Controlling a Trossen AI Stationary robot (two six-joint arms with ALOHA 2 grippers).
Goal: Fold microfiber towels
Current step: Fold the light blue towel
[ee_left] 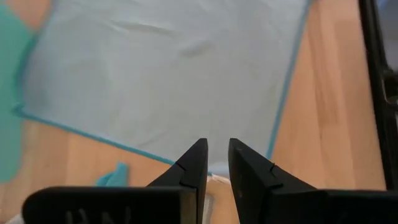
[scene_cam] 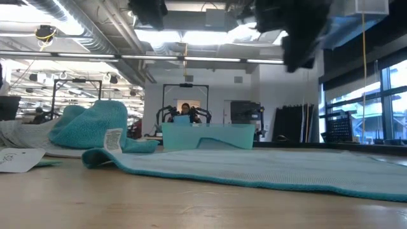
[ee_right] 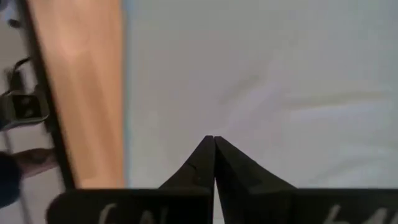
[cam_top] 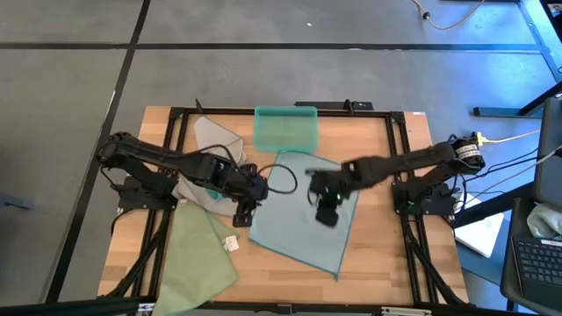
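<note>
Wooden desk (cam_top: 378, 254) is being covered by a flat pale blue-green towel (cam_top: 299, 228); the left gripper (cam_top: 244, 213), narrowly parted, and right gripper (cam_top: 327, 211), closed empty, are being held above it.

Wooden table (cam_top: 378, 254): towels (cam_top: 303, 219), bin (cam_top: 285, 128)

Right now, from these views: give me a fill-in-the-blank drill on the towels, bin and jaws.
1. The pale blue-green towel lies spread ____ on the table.
2. The right gripper has its jaws ____.
3. The teal bin sits at the table's ____ edge.
4. The left gripper hangs at that towel's ____.

Missing: flat; shut; far; edge
</note>
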